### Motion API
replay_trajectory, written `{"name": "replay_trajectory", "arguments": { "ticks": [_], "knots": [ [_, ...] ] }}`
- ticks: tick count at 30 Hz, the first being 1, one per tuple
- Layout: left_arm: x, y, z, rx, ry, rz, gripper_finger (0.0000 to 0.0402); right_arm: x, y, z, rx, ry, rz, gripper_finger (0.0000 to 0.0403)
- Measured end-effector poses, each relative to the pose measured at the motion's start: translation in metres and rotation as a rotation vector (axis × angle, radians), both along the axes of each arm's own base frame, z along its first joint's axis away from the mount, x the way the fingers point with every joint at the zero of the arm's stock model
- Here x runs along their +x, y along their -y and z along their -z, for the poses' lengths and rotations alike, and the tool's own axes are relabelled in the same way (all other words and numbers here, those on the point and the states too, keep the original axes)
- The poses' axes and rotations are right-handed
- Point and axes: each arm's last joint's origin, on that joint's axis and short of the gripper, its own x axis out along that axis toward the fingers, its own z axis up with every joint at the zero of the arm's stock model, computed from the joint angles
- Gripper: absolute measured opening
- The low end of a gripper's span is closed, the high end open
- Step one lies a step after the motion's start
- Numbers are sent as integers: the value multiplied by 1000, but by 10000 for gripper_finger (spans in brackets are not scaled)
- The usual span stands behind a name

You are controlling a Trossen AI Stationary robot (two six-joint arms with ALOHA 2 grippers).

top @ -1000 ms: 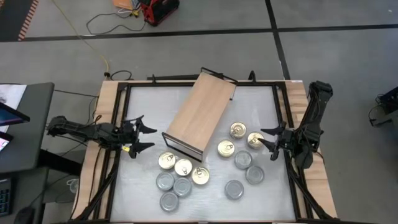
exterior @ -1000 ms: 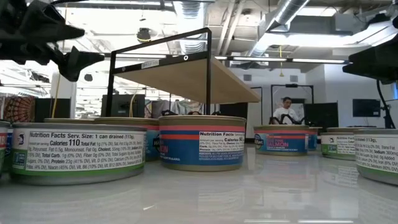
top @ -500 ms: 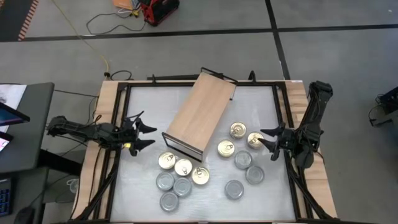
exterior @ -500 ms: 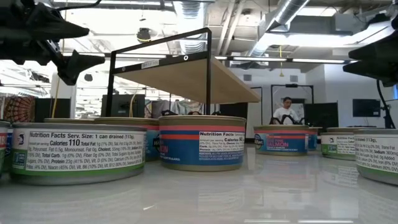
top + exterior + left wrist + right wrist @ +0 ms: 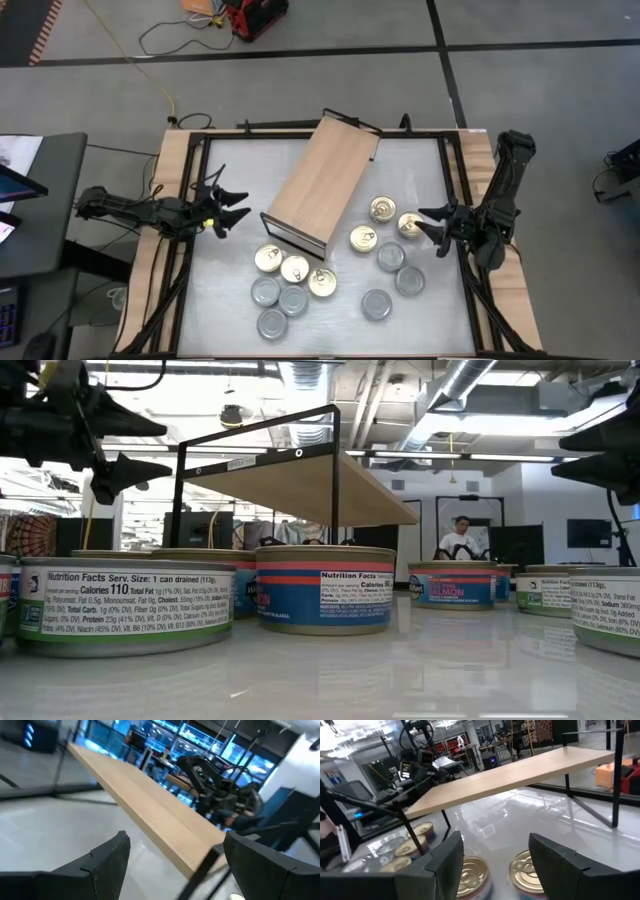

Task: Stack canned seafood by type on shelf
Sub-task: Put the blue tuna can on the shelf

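The shelf (image 5: 320,185), a light wooden board on a thin black frame, stands on its legs aslant across the table's middle. Gold-lidded cans (image 5: 295,268) and silver-lidded cans (image 5: 272,323) rest flat on the table near its front left. More gold ones (image 5: 383,209) and silver ones (image 5: 409,280) lie to its right. My left gripper (image 5: 235,205) hovers open, level, left of the shelf (image 5: 150,805). My right gripper (image 5: 425,228) hovers open at the table's right, just beside a gold can (image 5: 530,870), touching nothing.
A black metal frame (image 5: 300,128) runs round the white table top. Free room lies at the table's far left and far right corners. In the low view the cans (image 5: 325,588) stand in a row before the shelf (image 5: 300,480). A person (image 5: 460,538) sits in the room behind.
My left gripper has rolled about the line it points along while shifting a little sideways, so its fingers now stand differently in the high and low views. My right gripper has rolled a little too. Neither has opened or shut. Cans and shelf have not moved.
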Motion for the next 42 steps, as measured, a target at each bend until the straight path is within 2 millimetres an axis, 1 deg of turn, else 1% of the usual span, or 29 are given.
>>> {"name": "replay_trajectory", "arguments": {
  "ticks": [4,8,11,14,16,20,24,28,32,35,39,42],
  "knots": [
    [0,2,-2,42,-29,68,306,1,0,-1,18,-3,-2,248],
    [-1,6,-10,129,-35,210,306,9,-1,-6,66,-24,-8,248],
    [-3,6,-21,174,-21,246,306,17,-3,-25,56,-35,-30,248],
    [-6,5,-25,233,-104,229,306,25,-1,-43,-3,-28,-17,248],
    [-8,4,-30,239,-161,224,306,29,2,-53,-45,-28,-8,248],
    [-6,6,-38,230,-273,237,306,36,9,-68,-65,-21,-14,248],
    [-2,7,-47,234,-367,218,306,41,16,-76,-102,-31,-19,248],
    [1,9,-57,184,-470,213,306,46,20,-78,-121,-46,-24,248],
    [3,10,-69,119,-576,199,306,53,22,-75,-135,-78,-43,248],
    [7,11,-76,121,-635,176,306,63,23,-69,-146,-121,-31,248],
    [14,14,-78,154,-647,179,306,78,25,-66,-141,-134,-43,248],
    [18,16,-75,108,-662,208,306,87,27,-65,-165,-131,-27,248]
  ]
}}
